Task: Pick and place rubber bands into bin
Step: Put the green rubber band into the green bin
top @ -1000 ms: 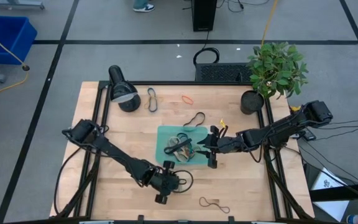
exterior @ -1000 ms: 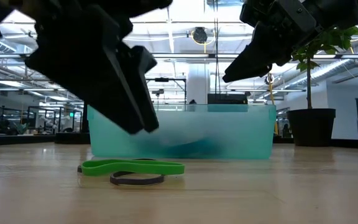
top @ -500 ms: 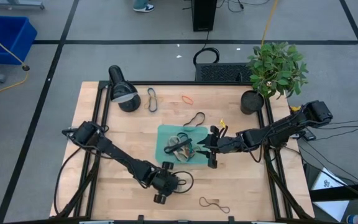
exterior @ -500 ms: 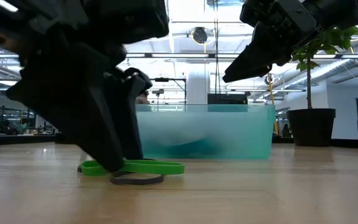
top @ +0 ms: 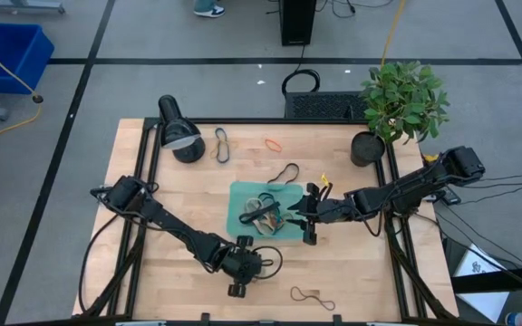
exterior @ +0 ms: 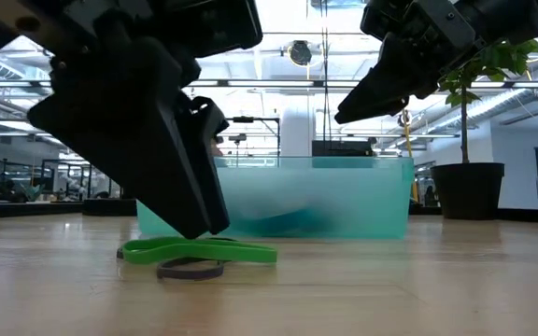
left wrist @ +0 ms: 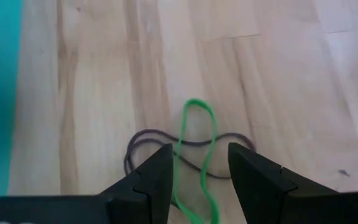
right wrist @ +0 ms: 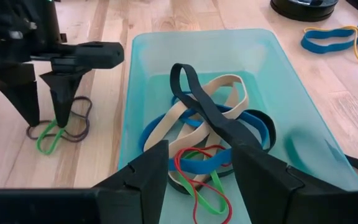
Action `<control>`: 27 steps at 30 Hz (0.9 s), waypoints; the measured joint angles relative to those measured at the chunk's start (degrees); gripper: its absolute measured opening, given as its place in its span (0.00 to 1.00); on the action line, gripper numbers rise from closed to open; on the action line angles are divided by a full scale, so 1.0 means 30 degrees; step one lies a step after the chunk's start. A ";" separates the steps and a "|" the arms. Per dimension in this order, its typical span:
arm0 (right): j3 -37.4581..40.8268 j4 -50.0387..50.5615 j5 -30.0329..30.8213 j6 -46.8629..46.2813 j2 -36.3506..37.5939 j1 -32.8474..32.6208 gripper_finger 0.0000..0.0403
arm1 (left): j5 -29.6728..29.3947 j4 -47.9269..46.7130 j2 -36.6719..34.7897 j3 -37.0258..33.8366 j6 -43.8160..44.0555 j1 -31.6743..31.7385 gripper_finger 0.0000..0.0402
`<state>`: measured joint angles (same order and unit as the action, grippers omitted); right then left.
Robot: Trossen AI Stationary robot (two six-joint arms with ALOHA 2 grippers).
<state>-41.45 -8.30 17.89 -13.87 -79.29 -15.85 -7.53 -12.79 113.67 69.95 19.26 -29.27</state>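
Pale wood table (top: 188, 195) carries the teal bin (right wrist: 143, 81) at its middle, already holding several rubber bands (right wrist: 199, 132). The right gripper (right wrist: 194, 163) hovers over the bin's right edge, fingers apart and empty. The left gripper (left wrist: 199, 167) stands just near-side of the bin, fingers apart, straddling a green band (left wrist: 197, 143) that lies across a dark band (left wrist: 143, 142). Closing here could snag both bands together, or the thin green loop could slip free.

Grey floor (top: 198, 86) marked with black tape lines; wooden bench (top: 198, 195); blue crate (top: 7, 54); potted plant (top: 401, 104); black desk lamp (top: 178, 131); bright ceiling strip lights (exterior: 278, 47).
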 joint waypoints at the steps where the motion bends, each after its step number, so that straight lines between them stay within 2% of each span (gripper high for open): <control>1: 0.0000 0.0003 0.0000 0.0000 0.0000 0.0000 0.42 | 0.0001 -0.0043 0.0000 0.0000 0.0152 -0.0003 0.40; 23: 0.0000 0.0011 0.0000 0.0007 0.0000 0.0004 0.42 | 0.0358 -0.1617 0.0095 0.0000 0.0277 0.0049 0.40; 27: 0.0000 0.0011 0.0000 0.0035 0.0000 0.0004 0.42 | 0.0583 -0.1627 0.0095 0.0000 0.0266 0.0107 0.36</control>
<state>-41.45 -8.27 17.89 -13.76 -79.29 -15.84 -5.78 -17.67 113.95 69.95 20.06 -28.95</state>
